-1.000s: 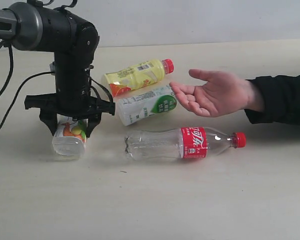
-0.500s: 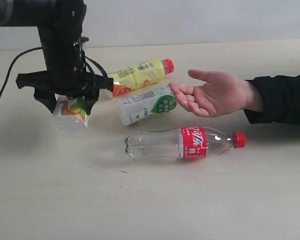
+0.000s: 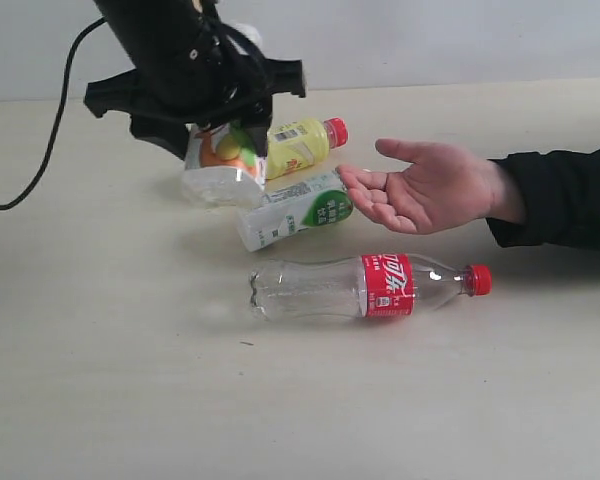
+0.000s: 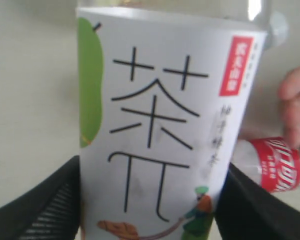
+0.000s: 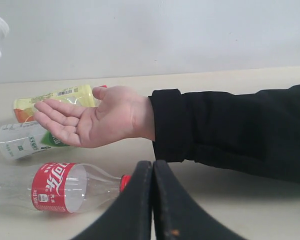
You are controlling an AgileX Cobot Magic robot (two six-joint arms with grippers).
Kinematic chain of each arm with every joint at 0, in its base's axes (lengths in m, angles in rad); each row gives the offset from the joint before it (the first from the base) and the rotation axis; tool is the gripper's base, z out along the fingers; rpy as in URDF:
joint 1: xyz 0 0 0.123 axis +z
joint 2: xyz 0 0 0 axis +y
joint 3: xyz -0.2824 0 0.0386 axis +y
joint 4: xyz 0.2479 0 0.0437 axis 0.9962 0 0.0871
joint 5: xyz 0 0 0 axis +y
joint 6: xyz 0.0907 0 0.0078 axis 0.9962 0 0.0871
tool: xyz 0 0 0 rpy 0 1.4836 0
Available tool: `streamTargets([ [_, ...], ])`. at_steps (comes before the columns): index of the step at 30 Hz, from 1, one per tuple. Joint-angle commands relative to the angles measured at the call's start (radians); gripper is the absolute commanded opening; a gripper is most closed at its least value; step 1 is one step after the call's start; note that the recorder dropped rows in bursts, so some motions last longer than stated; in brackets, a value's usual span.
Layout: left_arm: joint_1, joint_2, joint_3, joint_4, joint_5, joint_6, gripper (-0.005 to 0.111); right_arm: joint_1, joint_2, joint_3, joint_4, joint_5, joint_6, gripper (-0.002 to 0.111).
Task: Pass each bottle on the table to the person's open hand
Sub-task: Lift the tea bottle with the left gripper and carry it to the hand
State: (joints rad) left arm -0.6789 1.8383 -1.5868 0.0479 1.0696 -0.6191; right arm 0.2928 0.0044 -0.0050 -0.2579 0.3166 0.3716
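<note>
Left claw [image 3: 218,138] is pinching the tea bottle [image 3: 216,160] across its label, one finger on each side. It has the bottle hanging clear of the table [image 3: 110,380], tilted with the see-through bottom end pointing down. Gripping the fat middle makes sense to me, since that leaves the bottom end free for the person's hand [image 3: 430,187] to take. That open palm is off to the claw's side, near the bottle but not touching it, so I'd guess the carry across is the step in hand, with no release yet. Just under the claw lies the white bottle [image 3: 295,208], beyond the claw the yellow bottle [image 3: 298,143], and further out on the near side the cola bottle [image 3: 370,287], all three on their sides. Contents: the tea and cola bottles look empty, the cola one a bit crumpled. White one's opaque, so no idea, and the yellow could be drink or just wrap. Right claw [image 5: 152,200] hangs back with its fingers pressed together, nothing in them.
</note>
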Motion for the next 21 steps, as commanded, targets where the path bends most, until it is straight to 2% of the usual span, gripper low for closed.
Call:
streamTargets([
  [1,-0.06,0.019,-0.107,-0.024,0.028,0.009,0.0,0.004,-0.004,0.005,-0.003,-0.008,-0.004,0.0],
  [7,-0.135,0.117,-0.314,-0.069,0.152,0.006,0.0,0.004,-0.004,0.005,-0.003,-0.008,-0.004,0.0],
  [10,-0.167,0.185,-0.425,-0.07,0.152,0.004,0.0,0.004,-0.004,0.005,-0.003,-0.008,-0.004,0.0],
  [18,-0.175,0.335,-0.642,-0.261,0.149,0.004,0.0,0.004,-0.004,0.005,-0.003,-0.008,-0.004,0.0],
  [21,-0.17,0.372,-0.65,-0.374,0.052,0.011,0.0,0.004,-0.004,0.005,-0.003,-0.008,-0.004,0.0],
])
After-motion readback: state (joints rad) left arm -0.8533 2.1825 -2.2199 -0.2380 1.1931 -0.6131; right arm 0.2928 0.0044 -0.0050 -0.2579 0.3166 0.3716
